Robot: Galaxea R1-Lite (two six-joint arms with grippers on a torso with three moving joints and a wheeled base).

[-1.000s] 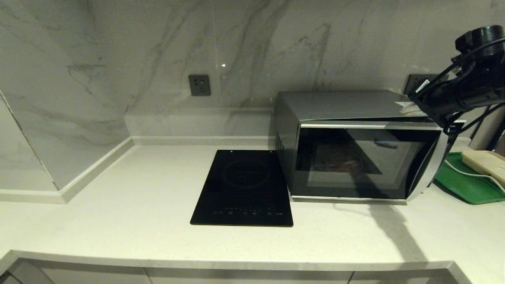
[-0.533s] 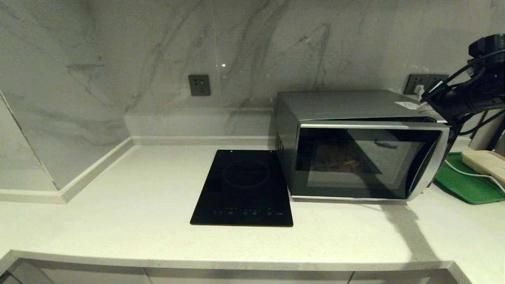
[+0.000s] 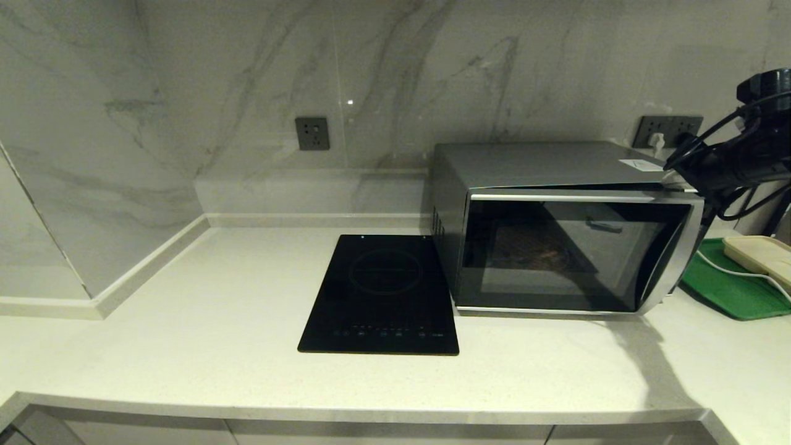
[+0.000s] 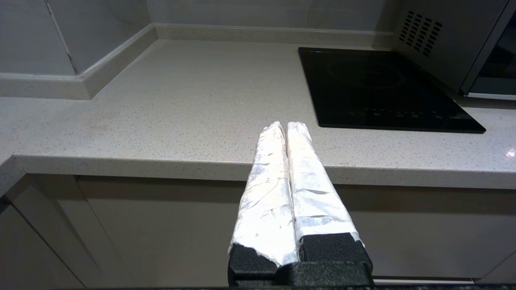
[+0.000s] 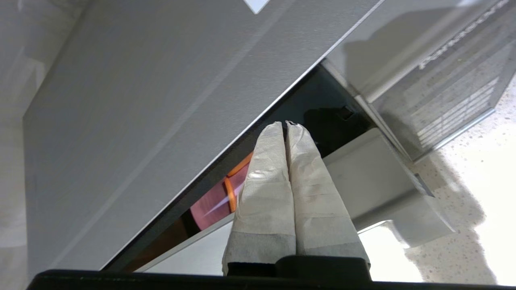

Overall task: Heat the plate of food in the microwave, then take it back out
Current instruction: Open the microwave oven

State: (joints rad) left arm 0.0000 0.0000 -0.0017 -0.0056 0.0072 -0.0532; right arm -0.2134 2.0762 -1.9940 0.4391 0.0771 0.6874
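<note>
The microwave (image 3: 559,225) is our landmark, sitting on the counter (image 3: 185,334) with its dark door swung just slightly ajar on the handle side; a gap shows along the top of the door. Through that gap, in the right wrist view, there's the plate of food (image 5: 213,203), pale pink-lavender with orange sticks on it, inside the microwave's cavity; from the head camera it's only a dim shape behind the glass. The right gripper (image 5: 285,125) hangs above the microwave's top right front corner, fingers pressed together, holding nothing, tips aimed into the slit between door and body. The left gripper (image 4: 286,127) is parked well off to the microwave's left, above and just out past the counter edge, fingers likewise pressed together and empty. The induction cooktop (image 3: 383,293) lies flat just left of the microwave; a green tray (image 3: 723,290) sits to its right.

My read: the plate is in, and the step in hand concerns the door; whether it's being pushed to for heating or pulled wide for retrieval, I can't say from here. Either way, the next move calls for the closed fingertips to bear on the door's free edge without slipping off that curved silver strip; too high and they skate across the lid.
</note>
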